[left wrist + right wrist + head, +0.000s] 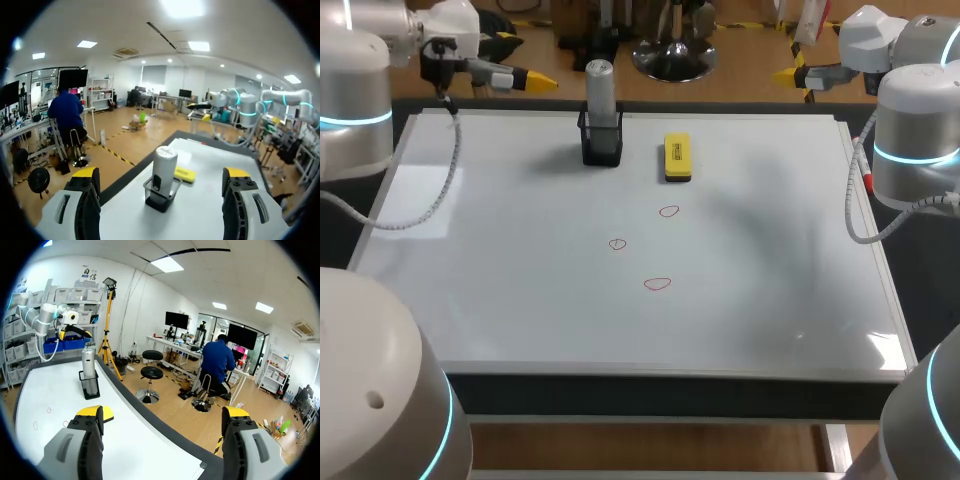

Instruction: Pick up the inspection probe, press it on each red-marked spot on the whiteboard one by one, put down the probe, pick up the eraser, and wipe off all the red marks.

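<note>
Fingers of the left gripper stand wide apart and empty past the whiteboard's far left corner, facing the probe, likely for a straight reach. It stands upright in a black holder at the far edge, its top free to grasp. Three red marks wait mid-board. Just right of the holder, apart from it, lies the eraser. The right gripper hangs beyond the far right corner, likewise spread and empty.
</note>
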Available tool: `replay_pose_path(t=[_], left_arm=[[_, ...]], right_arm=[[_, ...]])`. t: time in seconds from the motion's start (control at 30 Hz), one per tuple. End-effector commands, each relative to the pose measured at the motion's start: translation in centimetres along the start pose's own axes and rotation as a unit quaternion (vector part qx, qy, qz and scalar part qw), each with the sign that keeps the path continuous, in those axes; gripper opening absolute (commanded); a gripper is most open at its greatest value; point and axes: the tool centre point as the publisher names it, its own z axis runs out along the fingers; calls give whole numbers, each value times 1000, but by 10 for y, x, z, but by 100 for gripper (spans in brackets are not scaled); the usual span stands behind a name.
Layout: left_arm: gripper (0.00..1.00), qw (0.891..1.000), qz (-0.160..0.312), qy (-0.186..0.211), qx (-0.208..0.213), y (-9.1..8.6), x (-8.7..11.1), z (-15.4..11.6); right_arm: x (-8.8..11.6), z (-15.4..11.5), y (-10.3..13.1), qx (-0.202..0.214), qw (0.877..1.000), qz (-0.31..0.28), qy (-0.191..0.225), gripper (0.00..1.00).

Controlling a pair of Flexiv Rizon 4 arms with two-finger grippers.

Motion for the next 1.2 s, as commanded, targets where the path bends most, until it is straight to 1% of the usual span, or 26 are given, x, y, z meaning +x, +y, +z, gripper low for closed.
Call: replay_pose_path(t=[0.03,0.13,0.37,0.43,0.5,0.6,0.73,0.9,1.2], left_arm=[[100,997,8,71,0,-2,-5,8],[100,995,13,96,9,-3,-3,13],[100,989,24,142,10,-4,1,29],[100,988,25,150,10,-4,2,34],[100,985,25,168,14,-4,4,39],[100,982,30,185,8,-4,7,47],[100,980,34,195,11,-5,8,55],[100,977,38,210,7,-1,9,64],[100,978,30,207,14,11,6,84]], right_arm=[[0,0,0,0,1000,0,0,100],[0,0,0,0,1000,0,0,100],[0,0,0,0,1000,0,0,100],[0,0,0,0,1000,0,0,100],[0,0,0,0,1000,0,0,100],[0,0,0,0,1000,0,0,100],[0,0,0,0,1000,0,0,100],[0,0,0,0,1000,0,0,100],[0,0,0,0,1000,0,0,100]])
